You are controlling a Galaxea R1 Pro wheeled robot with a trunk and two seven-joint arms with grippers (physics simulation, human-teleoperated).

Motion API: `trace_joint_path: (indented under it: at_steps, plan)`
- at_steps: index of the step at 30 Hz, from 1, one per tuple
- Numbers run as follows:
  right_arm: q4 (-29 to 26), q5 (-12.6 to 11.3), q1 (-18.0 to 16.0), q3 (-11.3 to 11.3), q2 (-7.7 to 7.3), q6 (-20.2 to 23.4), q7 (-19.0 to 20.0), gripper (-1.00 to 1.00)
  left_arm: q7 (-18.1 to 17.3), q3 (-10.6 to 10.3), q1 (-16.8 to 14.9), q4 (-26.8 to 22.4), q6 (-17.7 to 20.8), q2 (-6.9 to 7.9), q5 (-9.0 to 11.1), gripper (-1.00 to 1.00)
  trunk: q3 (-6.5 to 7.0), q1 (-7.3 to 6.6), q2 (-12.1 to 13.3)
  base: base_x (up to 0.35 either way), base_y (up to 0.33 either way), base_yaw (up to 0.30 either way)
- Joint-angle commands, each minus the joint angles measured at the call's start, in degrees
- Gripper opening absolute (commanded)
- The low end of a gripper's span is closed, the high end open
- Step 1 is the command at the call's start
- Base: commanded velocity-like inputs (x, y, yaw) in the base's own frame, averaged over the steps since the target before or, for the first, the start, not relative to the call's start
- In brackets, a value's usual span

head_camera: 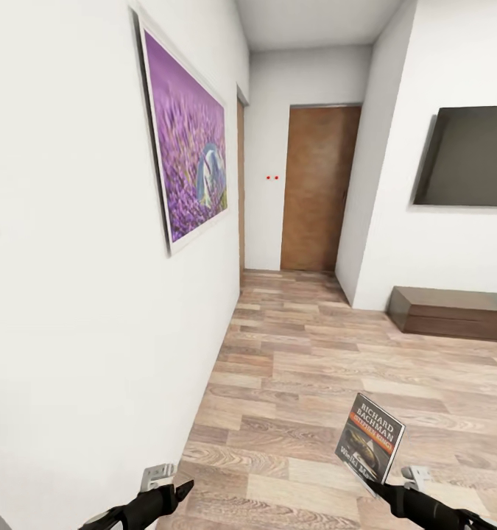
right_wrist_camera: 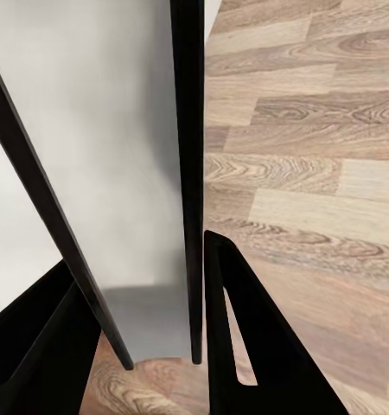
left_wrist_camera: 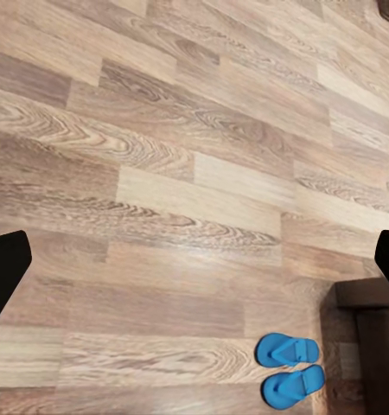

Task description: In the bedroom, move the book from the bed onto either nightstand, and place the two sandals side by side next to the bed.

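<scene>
My right gripper (head_camera: 384, 487) is shut on the lower corner of the book (head_camera: 369, 440), holding it upright above the wood-plank floor (head_camera: 314, 368); its dark cover with the orange band faces the head camera. In the right wrist view the book (right_wrist_camera: 188, 173) shows close up as a broad pale surface between the fingers (right_wrist_camera: 246, 346). My left gripper (head_camera: 178, 489) is low at the front left, open and empty, its fingers (left_wrist_camera: 4, 268) spread wide. Two blue sandals (left_wrist_camera: 290, 367) lie side by side on the floor in the left wrist view.
A white wall with a purple lavender picture (head_camera: 189, 147) runs close along my left. A tan door (head_camera: 318, 188) closes the far end. A dark screen (head_camera: 469, 154) hangs at right over a long low cabinet (head_camera: 454, 313). A dark wood piece (left_wrist_camera: 367, 337) stands beside the sandals.
</scene>
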Motion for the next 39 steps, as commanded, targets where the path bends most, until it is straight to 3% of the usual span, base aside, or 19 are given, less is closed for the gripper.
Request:
trace_joint_path:
  at_steps: [1,27,39]
  plan:
    - [0.06,-0.32,-0.06,0.47,-0.02,-0.40,0.07,-1.00,-0.16,0.11,-0.06,0.08,-0.23,0.02,-0.06,1.00,-0.09,0.02,-0.06,0.080,0.000,0.000]
    - [0.06,-0.32,-0.07,0.47,-0.03,-0.40,0.07,-1.00,-0.16,0.11,-0.06,0.08,-0.23,-0.01,-0.06,1.00,-0.09,0.02,-0.06,0.082,0.029,0.000]
    - [0.06,-0.32,-0.04,0.47,-0.03,-0.40,0.07,-1.00,-0.13,0.11,-0.06,0.08,-0.23,-0.01,-0.06,1.00,-0.09,0.02,-0.06,0.272,0.000,0.000]
